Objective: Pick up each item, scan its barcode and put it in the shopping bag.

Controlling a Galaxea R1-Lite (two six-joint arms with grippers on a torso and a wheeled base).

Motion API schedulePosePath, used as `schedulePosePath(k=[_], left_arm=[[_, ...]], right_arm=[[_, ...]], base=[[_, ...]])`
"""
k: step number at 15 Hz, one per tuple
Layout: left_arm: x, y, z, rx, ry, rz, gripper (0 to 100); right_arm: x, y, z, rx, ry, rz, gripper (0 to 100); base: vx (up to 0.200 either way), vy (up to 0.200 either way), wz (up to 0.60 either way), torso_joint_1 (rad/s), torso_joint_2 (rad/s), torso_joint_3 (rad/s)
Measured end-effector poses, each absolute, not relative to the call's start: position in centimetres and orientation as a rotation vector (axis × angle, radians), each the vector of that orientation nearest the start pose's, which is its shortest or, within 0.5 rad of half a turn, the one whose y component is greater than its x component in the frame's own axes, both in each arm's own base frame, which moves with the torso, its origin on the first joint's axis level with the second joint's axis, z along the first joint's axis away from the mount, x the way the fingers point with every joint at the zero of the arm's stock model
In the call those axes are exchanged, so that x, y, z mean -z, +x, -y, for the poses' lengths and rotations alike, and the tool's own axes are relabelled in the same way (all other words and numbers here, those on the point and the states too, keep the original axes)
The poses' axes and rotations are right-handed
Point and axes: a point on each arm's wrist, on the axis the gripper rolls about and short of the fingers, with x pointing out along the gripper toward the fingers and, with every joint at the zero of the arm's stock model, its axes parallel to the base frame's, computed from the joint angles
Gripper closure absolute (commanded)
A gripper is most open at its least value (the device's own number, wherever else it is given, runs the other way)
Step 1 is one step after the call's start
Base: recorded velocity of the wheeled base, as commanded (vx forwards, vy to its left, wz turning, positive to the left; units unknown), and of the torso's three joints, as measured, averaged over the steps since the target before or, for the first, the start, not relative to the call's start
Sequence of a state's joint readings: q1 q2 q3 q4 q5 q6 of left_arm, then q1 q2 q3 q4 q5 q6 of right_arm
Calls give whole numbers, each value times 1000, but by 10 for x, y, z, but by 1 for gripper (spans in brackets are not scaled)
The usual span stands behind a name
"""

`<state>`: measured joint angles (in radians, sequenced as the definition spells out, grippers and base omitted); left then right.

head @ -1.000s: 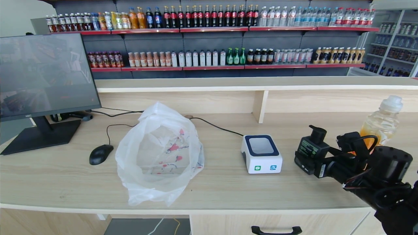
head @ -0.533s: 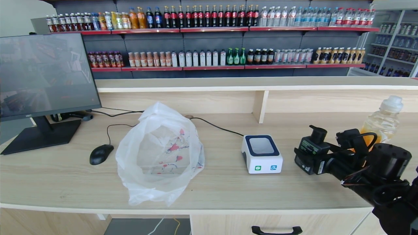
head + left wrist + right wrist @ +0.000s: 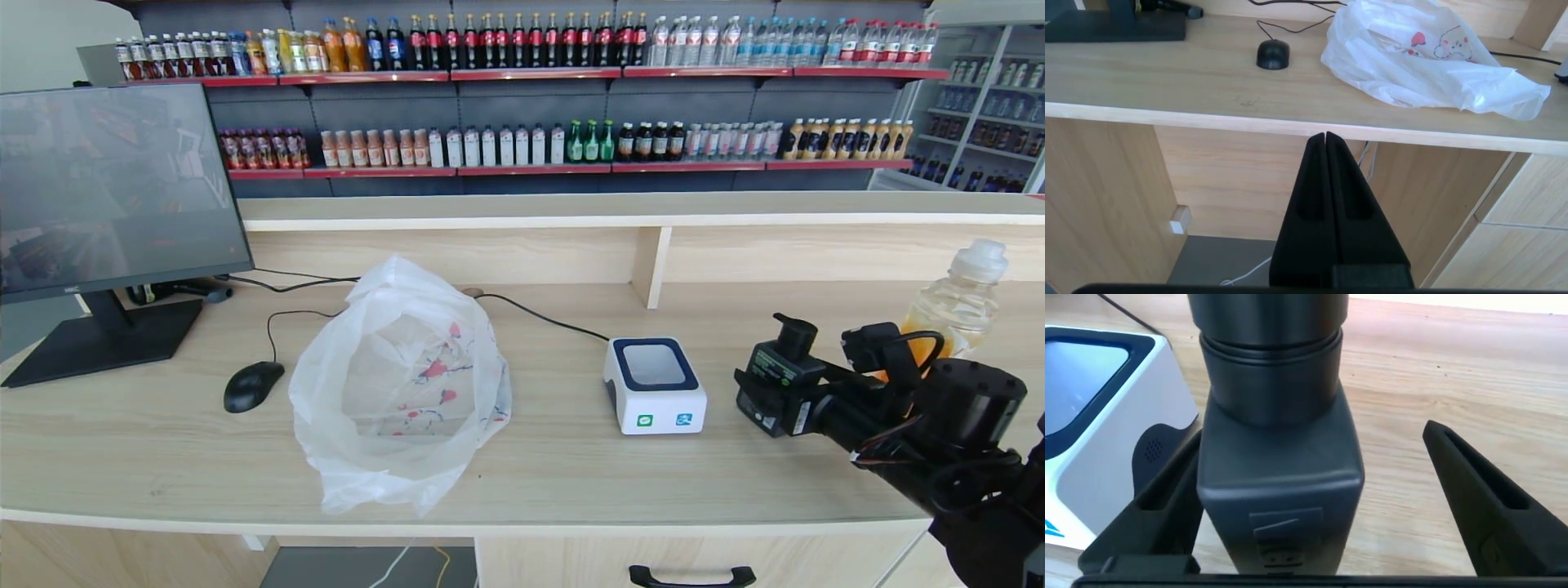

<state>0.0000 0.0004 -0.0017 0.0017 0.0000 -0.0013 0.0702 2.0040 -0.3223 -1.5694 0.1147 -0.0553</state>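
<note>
R claw [image 3: 1315, 433] spread, 1 dark bottle [image 3: 771, 377] btwn its fingers w/ gap on one side, just right of 1 scanner [image 3: 653, 384] on desk [image 3: 571, 478]. 1 shopping bag [image 3: 400, 384] left of scanner, then 1 mouse [image 3: 251, 385], 1 monitor [image 3: 114, 188]. 1 juice bottle [image 3: 955, 302] behind R arm. L claw [image 3: 1326, 139] pressed together, in front of desk edge.

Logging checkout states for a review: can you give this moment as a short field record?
shopping bag: white plastic, on counter between mouse and scanner
dark bottle: between right claw's fingers, right of scanner, not bagged
right claw: open, gap beside dark bottle on one side
left claw: shut, empty, in front of counter edge
orange drink bottle: upright on counter behind right claw
</note>
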Motion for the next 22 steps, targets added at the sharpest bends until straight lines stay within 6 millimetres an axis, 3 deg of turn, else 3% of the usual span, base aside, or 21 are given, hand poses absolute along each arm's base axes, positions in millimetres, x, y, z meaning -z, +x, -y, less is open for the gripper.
schedulePosePath(k=[15,22], left_arm=[[-76,-23,0,0,-1,-1,100],[-76,-23,0,0,-1,-1,100]], right_arm=[[-85,271,-27,-206,-27,-105,100],[-109,249,-25,-205,-28,-33,100]], base=[[0,0,0,0,0,0],[0,0,0,0,0,0]])
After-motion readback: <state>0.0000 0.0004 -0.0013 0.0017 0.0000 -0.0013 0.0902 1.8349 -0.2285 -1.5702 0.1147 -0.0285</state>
